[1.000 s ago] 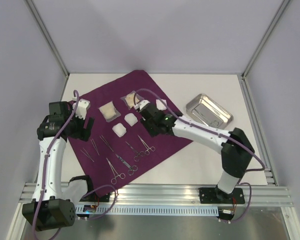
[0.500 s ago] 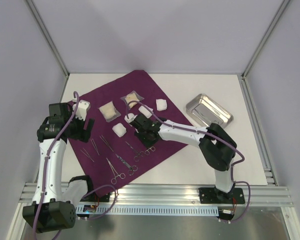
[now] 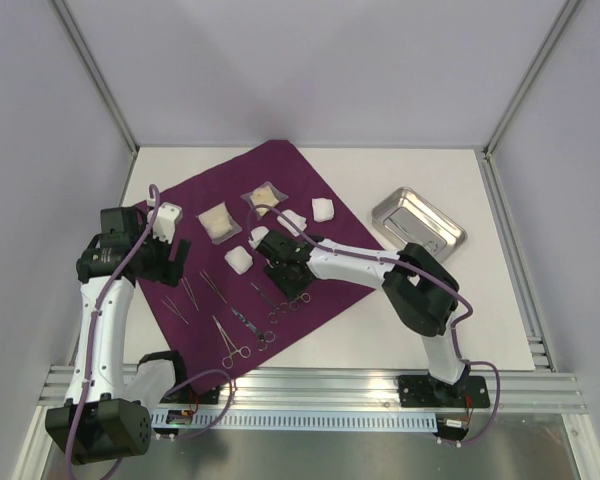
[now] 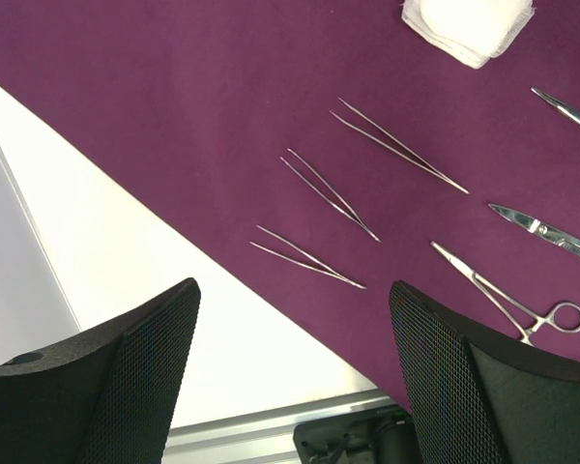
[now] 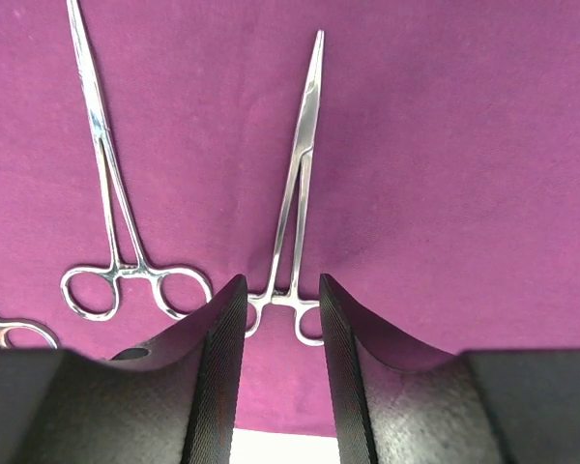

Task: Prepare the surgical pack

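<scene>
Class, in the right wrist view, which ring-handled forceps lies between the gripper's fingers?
The right-hand forceps: its ring handles lie between the right gripper's fingers; the left-hand forceps lies outside them.

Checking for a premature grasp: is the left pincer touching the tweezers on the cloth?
Apart. In the left wrist view the left pincer stands open, and the three tweezers lie on the cloth well beyond its two fingertips, clear of both.

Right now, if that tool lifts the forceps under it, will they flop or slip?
The forceps look like thin polished steel, so probably stiff, not floppy. Gripped near the rings by the right tool, the long tips may droop or swing. Lying flat on the purple cloth, they shouldn't roll.
</scene>
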Robot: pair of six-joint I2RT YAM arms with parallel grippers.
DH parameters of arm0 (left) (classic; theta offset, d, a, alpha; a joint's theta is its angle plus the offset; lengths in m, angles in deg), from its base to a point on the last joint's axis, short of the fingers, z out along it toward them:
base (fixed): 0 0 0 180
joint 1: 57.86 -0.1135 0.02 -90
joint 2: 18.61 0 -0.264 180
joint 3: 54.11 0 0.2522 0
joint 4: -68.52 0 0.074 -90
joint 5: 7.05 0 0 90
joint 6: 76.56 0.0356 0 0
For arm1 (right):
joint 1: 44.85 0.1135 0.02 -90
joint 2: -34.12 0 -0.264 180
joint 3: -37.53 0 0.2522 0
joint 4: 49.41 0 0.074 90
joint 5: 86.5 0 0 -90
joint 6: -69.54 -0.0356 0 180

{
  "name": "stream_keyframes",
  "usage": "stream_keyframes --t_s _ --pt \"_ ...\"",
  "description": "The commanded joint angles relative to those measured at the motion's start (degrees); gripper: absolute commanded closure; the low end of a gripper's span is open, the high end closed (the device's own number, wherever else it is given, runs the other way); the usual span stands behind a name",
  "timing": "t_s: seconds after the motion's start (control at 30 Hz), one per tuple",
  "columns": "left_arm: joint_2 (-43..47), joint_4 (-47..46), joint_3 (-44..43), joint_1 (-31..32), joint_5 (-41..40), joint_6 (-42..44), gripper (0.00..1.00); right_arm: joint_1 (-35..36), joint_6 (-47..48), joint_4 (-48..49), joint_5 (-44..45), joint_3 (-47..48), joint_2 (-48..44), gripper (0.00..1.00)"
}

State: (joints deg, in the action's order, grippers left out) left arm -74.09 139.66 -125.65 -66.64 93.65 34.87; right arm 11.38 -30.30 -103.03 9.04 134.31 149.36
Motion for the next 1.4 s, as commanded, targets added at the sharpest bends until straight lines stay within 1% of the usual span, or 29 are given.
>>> stream_keyframes --t_s 0.0,0.23,0.33,0.43,0.57,0.63,0.67,0.73,1.07,1.37 --pt "0.02 -1.14 0.56 -0.37 0.73 0.19 0.12 0.29 0.27 0.22 0.96 2.93 0.60 0.62" --pt "0.11 -1.22 0.56 -0.28 0.55 0.63 0.12 0.02 0.97 -1.37 1.93 5.13 3.94 0.64" --pt "0.20 -1.31 0.65 -0.28 0.20 0.72 0.12 -0.06 0.88 -1.28 1.67 4.61 4.99 0.65" --pt "0.29 -1.31 0.65 -0.37 0.29 0.63 0.12 -0.41 0.44 -1.28 1.06 4.08 5.78 0.68" --pt "0.46 -1.31 0.48 -0.37 0.29 0.72 0.12 -0.50 0.44 -1.01 2.10 2.93 5.96 0.86" --pt "0.46 -1.14 0.39 -0.37 0.20 0.72 0.12 -0.42 0.53 -1.19 2.54 3.11 5.79 0.90" --pt "0.55 -1.22 0.39 -0.37 0.20 0.72 0.12 -0.42 0.53 -1.19 2.55 3.28 5.61 0.95" --pt "0.55 -0.96 0.30 -0.37 0.20 0.80 0.12 -0.50 0.53 -1.10 2.46 3.46 4.91 1.00" --pt "0.64 -0.78 0.03 -0.37 -0.15 1.25 0.11 -0.50 3.43 0.48 2.11 3.02 -0.10 0.99" --pt "0.64 -0.43 -0.32 -0.37 -0.59 1.60 0.11 -1.29 4.31 0.92 0.79 3.11 -1.33 0.99"
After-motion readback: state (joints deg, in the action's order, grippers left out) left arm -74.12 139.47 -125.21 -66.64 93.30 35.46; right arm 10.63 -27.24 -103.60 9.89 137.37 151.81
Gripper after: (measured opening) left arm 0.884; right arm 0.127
